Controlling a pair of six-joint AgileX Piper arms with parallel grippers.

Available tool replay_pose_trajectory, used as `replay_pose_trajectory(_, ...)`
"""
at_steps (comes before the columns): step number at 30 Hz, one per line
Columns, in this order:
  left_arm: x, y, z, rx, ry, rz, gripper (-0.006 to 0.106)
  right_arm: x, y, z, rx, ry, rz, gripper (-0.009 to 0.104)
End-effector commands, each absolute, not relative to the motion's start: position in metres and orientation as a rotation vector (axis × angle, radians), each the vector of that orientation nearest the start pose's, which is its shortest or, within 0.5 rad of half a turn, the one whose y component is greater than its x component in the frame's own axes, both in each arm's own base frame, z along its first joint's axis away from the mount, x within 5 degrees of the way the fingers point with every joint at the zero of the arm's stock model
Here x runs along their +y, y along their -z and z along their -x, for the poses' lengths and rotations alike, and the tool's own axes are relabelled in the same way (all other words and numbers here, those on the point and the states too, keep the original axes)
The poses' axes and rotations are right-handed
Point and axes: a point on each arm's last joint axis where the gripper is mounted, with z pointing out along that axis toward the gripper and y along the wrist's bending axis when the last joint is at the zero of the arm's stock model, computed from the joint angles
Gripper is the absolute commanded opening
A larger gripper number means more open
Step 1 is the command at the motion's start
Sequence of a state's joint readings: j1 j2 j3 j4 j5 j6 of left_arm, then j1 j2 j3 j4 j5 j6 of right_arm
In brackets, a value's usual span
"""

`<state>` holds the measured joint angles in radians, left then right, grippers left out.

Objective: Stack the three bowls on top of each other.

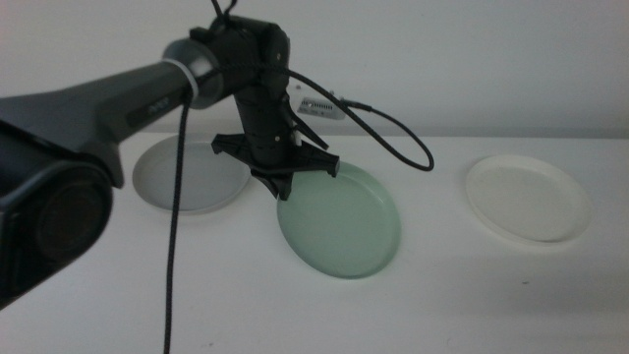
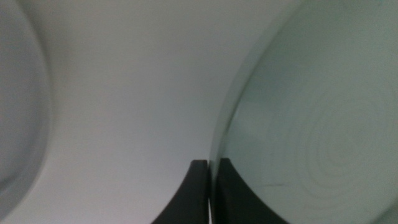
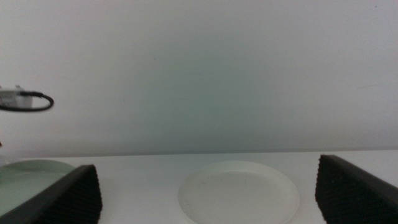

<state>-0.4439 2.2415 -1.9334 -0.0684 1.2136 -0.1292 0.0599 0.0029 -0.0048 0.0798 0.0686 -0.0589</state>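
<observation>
My left gripper is shut on the left rim of the pale mint green bowl at the table's middle. The bowl is tilted, with its gripped edge raised. The left wrist view shows the two jaws pinched on that rim, with the green bowl on one side. The grey bowl lies flat just left of the gripper, and its edge shows in the left wrist view. The white bowl lies flat at the right. My right gripper is open and empty, facing the white bowl. It is out of the middle view.
The left arm's black cable loops out over the table behind the green bowl. A small white device is mounted on the left arm. The table is white, with bare surface in front of the bowls.
</observation>
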Motion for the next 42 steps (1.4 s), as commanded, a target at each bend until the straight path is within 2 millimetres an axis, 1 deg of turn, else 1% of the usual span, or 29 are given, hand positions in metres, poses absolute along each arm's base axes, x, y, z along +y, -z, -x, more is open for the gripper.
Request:
replay_pose_trajectory(1,-0.209,-0.190,-0.415,3.072,0.152,-0.446,-0.001,0.004,-0.196,-0.055,1.551,-0.057,0.042,0.092)
replay_pose_trajectory(6,-0.212,-0.177,-0.421,3.058,0.168,-0.433,-0.001,0.004,-0.196,-0.055,1.551,-0.057,0.042,0.092)
replay_pose_trajectory(9,-0.212,-0.175,-0.423,3.037,0.156,-0.420,0.000,0.004,-0.196,-0.055,1.551,-0.057,0.042,0.092)
replay_pose_trajectory(12,-0.212,-0.175,-0.426,3.005,0.146,-0.415,0.005,0.004,-0.196,-0.055,1.551,-0.057,0.042,0.092)
replay_pose_trajectory(14,-0.211,-0.175,-0.428,2.986,0.135,-0.418,0.010,0.004,-0.196,-0.055,1.551,-0.057,0.042,0.092)
replay_pose_trajectory(17,-0.210,-0.175,-0.430,2.968,0.111,-0.416,0.023,0.004,-0.196,-0.055,1.551,-0.057,0.042,0.092)
replay_pose_trajectory(20,-0.207,-0.178,-0.431,2.965,0.053,-0.411,0.043,0.004,-0.196,-0.055,1.551,-0.057,0.042,0.092)
replay_pose_trajectory(21,-0.205,-0.185,-0.430,2.973,0.018,-0.413,0.049,0.004,-0.196,-0.055,1.551,-0.057,0.042,0.092)
replay_pose_trajectory(23,-0.196,-0.208,-0.429,2.978,-0.059,-0.416,0.060,0.004,-0.196,-0.055,1.551,-0.057,0.042,0.092)
replay_pose_trajectory(26,-0.182,-0.259,-0.427,2.849,-0.134,-0.376,0.076,0.004,-0.196,-0.055,1.551,-0.057,0.042,0.092)
replay_pose_trajectory(28,-0.163,-0.293,-0.423,2.766,-0.189,-0.291,0.086,0.004,-0.196,-0.055,1.551,-0.057,0.042,0.092)
replay_pose_trajectory(29,-0.154,-0.305,-0.422,2.739,-0.202,-0.252,0.091,0.004,-0.196,-0.055,1.551,-0.057,0.042,0.092)
replay_pose_trajectory(30,-0.143,-0.313,-0.422,2.721,-0.218,-0.213,0.094,0.004,-0.196,-0.055,1.551,-0.057,0.042,0.092)
replay_pose_trajectory(31,-0.131,-0.316,-0.425,2.717,-0.228,-0.173,0.094,0.004,-0.196,-0.055,1.551,-0.057,0.042,0.092)
replay_pose_trajectory(33,-0.106,-0.313,-0.434,2.727,-0.236,-0.120,0.094,0.004,-0.196,-0.055,1.551,-0.057,0.042,0.092)
replay_pose_trajectory(35,-0.079,-0.300,-0.447,2.753,-0.191,-0.071,0.094,0.004,-0.196,-0.055,1.551,-0.057,0.042,0.092)
replay_pose_trajectory(38,-0.042,-0.268,-0.469,2.803,-0.065,-0.049,0.094,0.004,-0.196,-0.055,1.551,-0.057,0.042,0.092)
replay_pose_trajectory(41,-0.012,-0.235,-0.482,2.848,0.004,-0.047,0.094,0.004,-0.196,-0.055,1.551,-0.057,0.042,0.092)
replay_pose_trajectory(42,-0.005,-0.226,-0.485,2.857,0.011,-0.053,0.094,0.004,-0.196,-0.055,1.551,-0.057,0.042,0.092)
